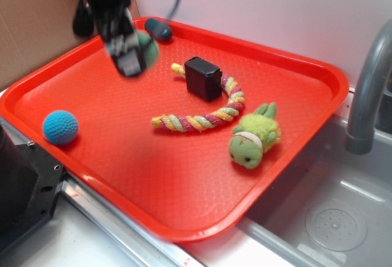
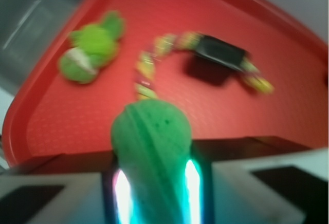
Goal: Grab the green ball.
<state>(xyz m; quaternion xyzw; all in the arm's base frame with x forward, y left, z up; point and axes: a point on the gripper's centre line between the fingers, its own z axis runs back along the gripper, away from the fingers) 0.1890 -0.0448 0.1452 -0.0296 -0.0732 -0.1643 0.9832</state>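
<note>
The green ball [image 2: 151, 131] is squeezed between my gripper's [image 2: 153, 162] two jaws and fills the lower middle of the wrist view. It is dimpled, with a curved seam groove. In the exterior view my gripper [image 1: 131, 56] is blurred and hangs above the back left of the red tray [image 1: 184, 175]. The green ball [image 1: 149, 48] peeks out on the gripper's right side, held above the tray floor.
On the tray lie a bright blue ball [image 1: 60, 127] at the left, a black box [image 1: 203, 78], a coloured rope toy [image 1: 202, 118], a yellow-green plush turtle [image 1: 252, 139] and a small dark teal round thing [image 1: 159, 30] at the back. A grey tap [image 1: 367, 89] and sink stand to the right.
</note>
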